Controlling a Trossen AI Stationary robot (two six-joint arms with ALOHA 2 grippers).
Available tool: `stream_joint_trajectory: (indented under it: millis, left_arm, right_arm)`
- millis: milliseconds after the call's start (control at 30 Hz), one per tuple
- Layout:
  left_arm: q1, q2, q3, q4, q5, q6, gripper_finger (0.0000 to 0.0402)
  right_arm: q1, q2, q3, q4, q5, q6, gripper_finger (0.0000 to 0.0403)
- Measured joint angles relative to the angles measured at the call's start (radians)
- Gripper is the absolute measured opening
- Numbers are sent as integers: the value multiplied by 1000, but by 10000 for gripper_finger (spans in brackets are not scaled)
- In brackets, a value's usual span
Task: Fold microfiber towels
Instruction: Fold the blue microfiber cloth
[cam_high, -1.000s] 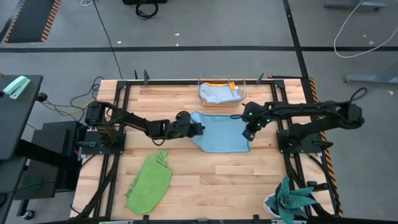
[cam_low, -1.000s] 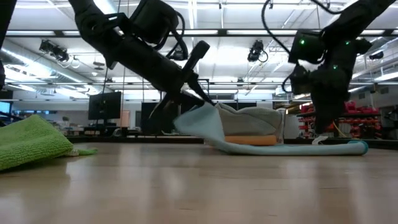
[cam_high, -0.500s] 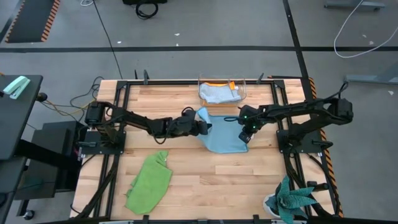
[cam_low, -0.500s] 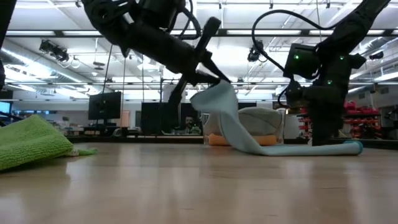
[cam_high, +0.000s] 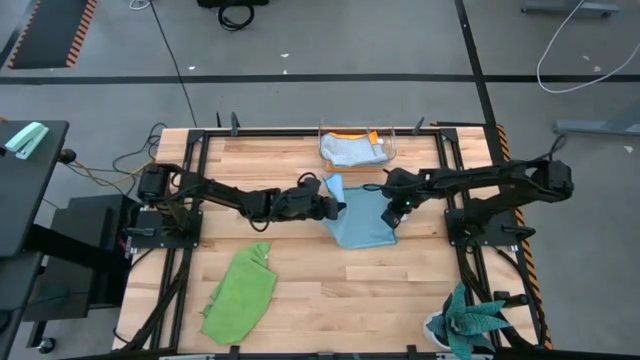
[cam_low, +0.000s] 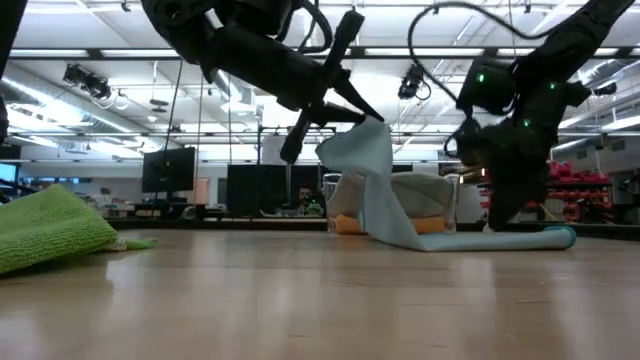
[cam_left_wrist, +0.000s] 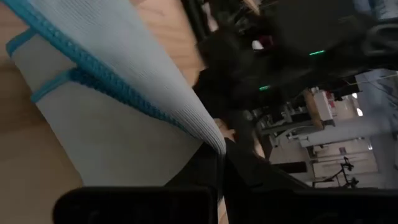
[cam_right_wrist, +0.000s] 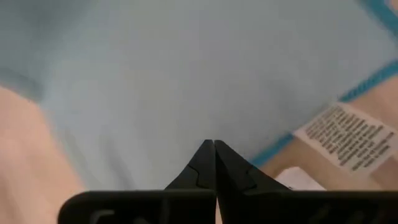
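Note:
A light blue towel (cam_high: 362, 228) lies at the table's middle right, its left part raised. My left gripper (cam_high: 338, 203) is shut on that raised part, well above the wood in the low view (cam_low: 372, 120). My right gripper (cam_high: 393, 215) is shut and points steeply down at the towel's right part (cam_right_wrist: 186, 81), beside a white label (cam_right_wrist: 345, 140). A lime green towel (cam_high: 240, 292) lies crumpled on the near left of the table. A grey towel (cam_high: 352, 150) and an orange one (cam_high: 350, 136) sit in the clear box. My left gripper pinches the light blue towel's hemmed left edge (cam_left_wrist: 208, 134) between its two fingers, coming nearly level from the table's left. The cloth hangs from the fingers in a slack sheet (cam_low: 385, 190), and its right part (cam_low: 500, 240) stays flat on the table. My right gripper has its shut fingertips (cam_right_wrist: 213, 155) on the towel near its right edge, coming from above. Whether any cloth is caught between them, I cannot tell.
The clear plastic box (cam_high: 395, 150) stands at the far edge, just behind the blue towel. A teal spiky plant (cam_high: 470, 320) sits at the near right corner. Bare wood lies between the green towel and the plant.
My left gripper has risen and gone toward the table's right edge with the towel's left edge. That part is lifted and bends over toward the right, while the right part has stayed on the table. My right gripper has sunk a little and shifted leftward.

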Motion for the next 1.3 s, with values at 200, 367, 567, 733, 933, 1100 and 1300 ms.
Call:
stream_joint_trajectory:
  millis: [200,367,567,733,933,1100,1300]
  left_arm:
    - [0,53,42,-11,24,-23,10]
    - [7,150,150,-22,81,-19,10]
    - [24,260,297,-89,112,3,10]
    - [44,300,372,-130,122,5,10]
    - [54,347,450,-216,155,4,10]
    - [58,426,523,-205,214,-17,10]
    - [58,507,619,-227,279,-22,10]
  right_arm:
    - [15,-132,2,-104,8,12,0]
    - [14,-228,3,-191,11,17,0]
    - [16,-311,4,-278,22,10,0]
    - [23,-414,8,-367,27,13,0]
    - [19,-492,14,-403,32,14,0]
    - [21,-502,14,-435,31,1,0]
    - [21,-501,14,-437,31,-8,0]
